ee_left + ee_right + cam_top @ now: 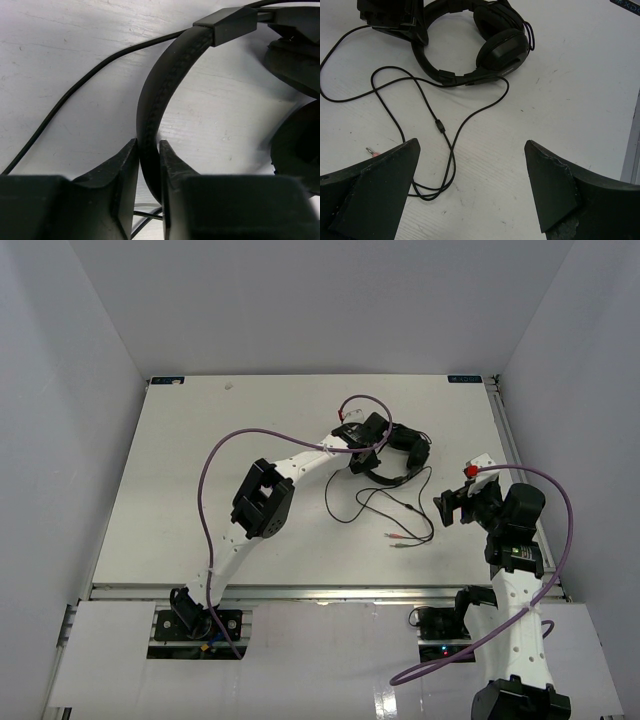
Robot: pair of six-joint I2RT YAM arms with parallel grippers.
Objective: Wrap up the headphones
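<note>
In the left wrist view, your left gripper (149, 150) has its fingers clamped on the headband (160, 85). The headphones (398, 455) lie upper centre-right on the table (200, 440), and the cord (365, 502) loops below them to the plugs (398, 538). Lettering by one earcup (502, 50) is too small to read. At right, your right gripper (450, 508) hovers with its fingers wide apart, holding nothing.

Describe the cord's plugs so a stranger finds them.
On the white table, find the black headphones near the far middle. Follow their thin cord toward the near edge to its free end: two small plugs side by side, the only coloured tips on the black cord.
</note>
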